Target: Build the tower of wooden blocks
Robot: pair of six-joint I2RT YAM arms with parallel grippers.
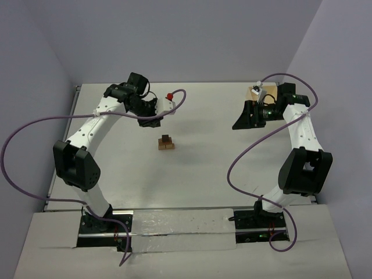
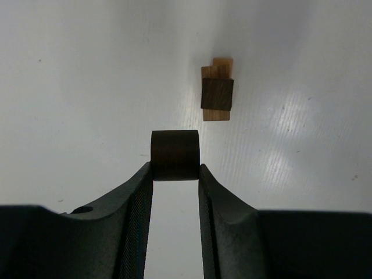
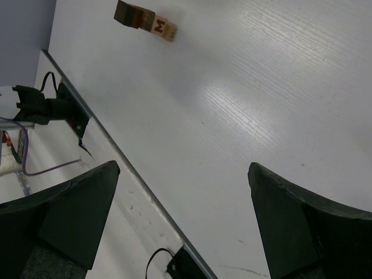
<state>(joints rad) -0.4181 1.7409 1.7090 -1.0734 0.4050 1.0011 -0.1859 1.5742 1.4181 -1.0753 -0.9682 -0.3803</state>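
Observation:
The wood block tower (image 1: 167, 142) stands mid-table: light tan blocks with a dark brown block on top, seen from above in the left wrist view (image 2: 217, 93). It also shows far off at the top left of the right wrist view (image 3: 143, 21). My left gripper (image 1: 152, 120) is shut on a dark brown block (image 2: 174, 155), held at the fingertips above the table, just behind and left of the tower and apart from it. My right gripper (image 1: 239, 123) is open and empty (image 3: 183, 168), well right of the tower.
A pale wooden box (image 1: 254, 93) sits at the back right, partly hidden behind the right arm. The table's near edge with a metal rail and cables (image 3: 70, 116) runs under the right gripper. Purple cables loop beside both arms.

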